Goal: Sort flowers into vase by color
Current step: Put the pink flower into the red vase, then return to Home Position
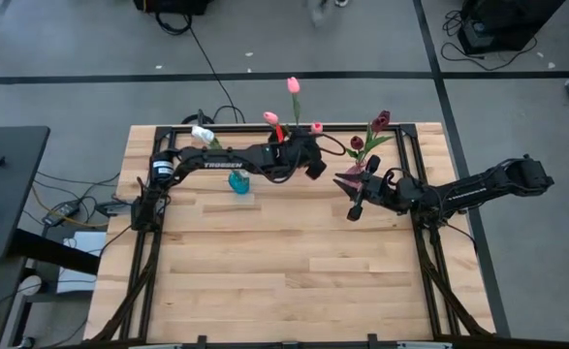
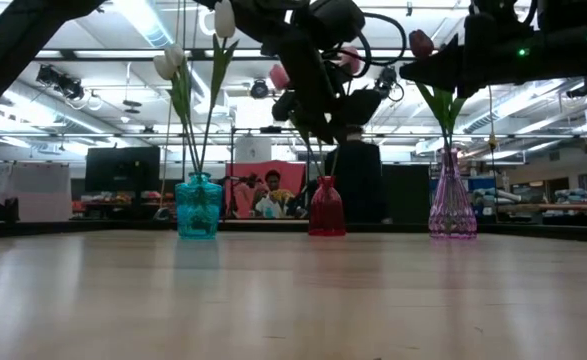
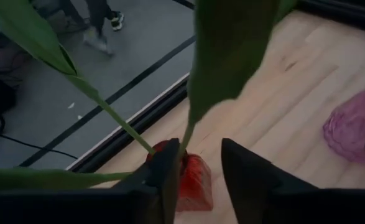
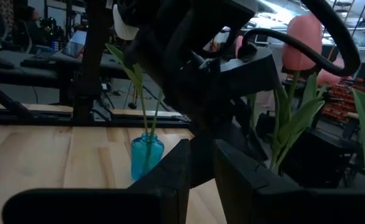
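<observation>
three vases (image 2: 326, 207); left hand (image 3: 198, 171) parted above red one; right hand part open.

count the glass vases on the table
3, in a row along the far edge: a teal glass vase on the left, a red glass vase in the middle, a purple glass vase on the right.
</observation>
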Available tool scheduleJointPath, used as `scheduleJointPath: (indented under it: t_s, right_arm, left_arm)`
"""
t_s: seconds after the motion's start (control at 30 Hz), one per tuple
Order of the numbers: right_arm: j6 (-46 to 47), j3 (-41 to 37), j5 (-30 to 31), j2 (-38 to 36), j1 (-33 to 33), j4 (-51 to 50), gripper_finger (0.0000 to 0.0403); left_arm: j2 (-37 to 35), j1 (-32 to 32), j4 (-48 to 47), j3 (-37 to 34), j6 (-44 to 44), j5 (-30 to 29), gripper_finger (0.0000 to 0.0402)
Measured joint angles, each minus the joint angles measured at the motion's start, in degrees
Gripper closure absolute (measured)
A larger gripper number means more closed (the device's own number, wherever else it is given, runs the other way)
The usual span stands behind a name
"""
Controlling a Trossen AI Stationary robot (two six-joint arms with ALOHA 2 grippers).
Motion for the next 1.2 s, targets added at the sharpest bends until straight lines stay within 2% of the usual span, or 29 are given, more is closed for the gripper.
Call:
scheduleJointPath:
  t_s: [0.1, 0.2, 0.3, 0.37, 0.5, 0.77, 0.87, 1.03, 1.2]
  right_arm:
    - [-0.9, 0.0, 0.4, 0.0, 0.0, -0.5, 0.0322]
    - [-2.0, 0.0, 4.0, -0.1, 0.0, -1.0, 0.0322]
    - [-3.0, 0.0, 6.5, -1.3, 0.0, -1.9, 0.0322]
    - [-3.0, 0.0, 6.4, -2.6, 0.0, -3.4, 0.0322]
    - [-3.0, 0.0, 5.1, -5.7, 0.0, -6.4, 0.0322]
    - [-2.4, 0.0, 5.0, -11.4, 0.0, -12.0, 0.0322]
    - [-2.4, 0.0, 5.0, -12.8, 0.0, -13.5, 0.0322]
    - [-1.9, 0.0, 4.9, -15.1, 0.0, -14.8, 0.0322]
    - [-1.2, 0.0, 2.9, -16.9, 0.1, -15.9, 0.0322]
  left_arm:
    - [0.0, -0.3, -2.5, 0.4, 0.4, 0.1, 0.0261]
    - [0.0, -0.7, -9.8, 4.0, -0.7, -0.3, 0.0257]
    - [-0.2, -2.0, -14.7, 7.4, -1.0, -4.5, 0.0259]
    - [-0.2, -3.4, -16.5, 9.4, 0.0, -6.6, 0.0259]
    - [-0.2, -5.4, -17.5, 11.0, 2.4, -7.2, 0.0260]
    - [-1.0, -9.6, -29.2, 17.9, 2.2, -10.8, 0.0260]
    - [-3.2, -12.0, -31.1, 20.2, 2.8, -11.9, 0.0260]
    - [-7.5, -16.6, -31.2, 21.0, 9.5, -12.9, 0.0260]
    - [-11.3, -19.5, -34.7, 20.9, 9.5, -13.2, 0.0264]
